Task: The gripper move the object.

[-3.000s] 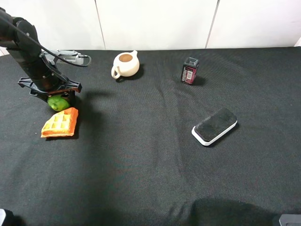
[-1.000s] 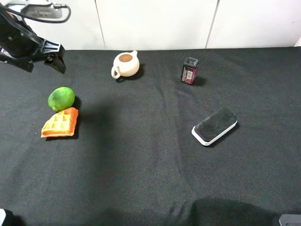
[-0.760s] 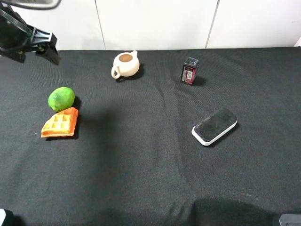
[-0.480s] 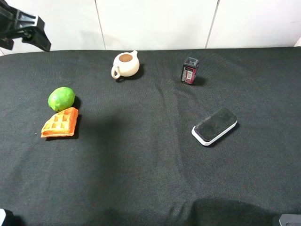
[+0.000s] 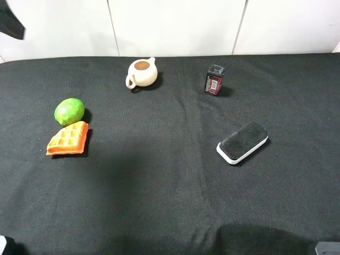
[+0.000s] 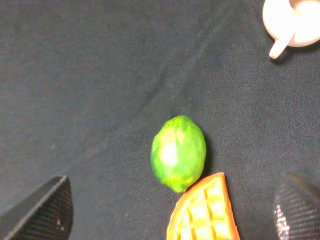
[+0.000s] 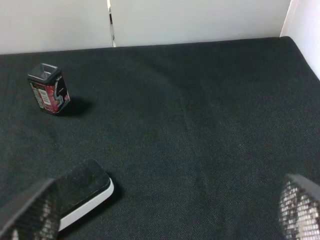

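The green lime point(image 5: 69, 111) lies on the black cloth at the left, touching the far edge of the orange waffle piece point(image 5: 67, 138). In the left wrist view the lime point(image 6: 178, 153) lies free, well below my left gripper point(image 6: 170, 214), which is open and empty, with its fingertips point(image 6: 42, 215) wide apart. In the exterior view only a dark bit of the left arm point(image 5: 10, 22) shows, at the top left corner. My right gripper point(image 7: 165, 210) is open and empty, high over the right side of the table.
A cream teapot point(image 5: 141, 73) stands at the back, left of centre. A small dark jar point(image 5: 214, 79) stands at the back, right of centre. A black-and-white block point(image 5: 242, 142) lies at the right. The white wall point(image 5: 175, 26) runs behind the table.
My left gripper let go of the lime, rose and drew back to the upper left, almost out of the exterior view. The lime stays beside the waffle.
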Available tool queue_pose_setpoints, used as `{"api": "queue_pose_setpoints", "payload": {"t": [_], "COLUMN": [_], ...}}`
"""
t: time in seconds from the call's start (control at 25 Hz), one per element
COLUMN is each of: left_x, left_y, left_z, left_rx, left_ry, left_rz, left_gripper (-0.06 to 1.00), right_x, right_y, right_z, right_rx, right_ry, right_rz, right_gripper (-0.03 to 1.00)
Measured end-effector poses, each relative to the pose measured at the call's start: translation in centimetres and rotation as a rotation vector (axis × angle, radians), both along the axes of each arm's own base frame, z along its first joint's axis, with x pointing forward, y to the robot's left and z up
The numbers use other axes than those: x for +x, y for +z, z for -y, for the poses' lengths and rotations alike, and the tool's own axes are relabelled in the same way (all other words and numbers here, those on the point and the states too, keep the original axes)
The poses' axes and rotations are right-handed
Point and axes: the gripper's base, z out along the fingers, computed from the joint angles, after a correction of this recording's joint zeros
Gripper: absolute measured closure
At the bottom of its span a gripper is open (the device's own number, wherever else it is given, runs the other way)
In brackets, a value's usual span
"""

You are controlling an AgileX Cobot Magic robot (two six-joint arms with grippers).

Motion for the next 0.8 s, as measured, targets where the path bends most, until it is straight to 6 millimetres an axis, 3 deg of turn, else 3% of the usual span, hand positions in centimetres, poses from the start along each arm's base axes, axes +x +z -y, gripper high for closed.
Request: {"api": "queue_pose_setpoints", "payload": {"t": [0.32, 0.64, 0.8], "left_x": [-5.5, -12.9, -16.2], "left_y": [2.7, 4.6, 5.3], "left_z": [-1.4, -2.8, -3.3], "left_rx": [0.026, 0.029, 0.001], "left_ry": [0.062, 0.110, 0.120], "left_rz": [0.028, 0.076, 0.183], "left_gripper": [0.15, 0.15, 0.15], "right_x": [0.0, 0.0, 0.0], "right_y": [0.0, 0.0, 0.0], "right_z": [0.0, 0.0, 0.0], "right_rx": [0.000, 0.000, 0.000], "right_ry": [0.000, 0.000, 0.000], "right_rz": [0.000, 0.000, 0.000], "right_gripper": [0.31, 0.31, 0.31]}}
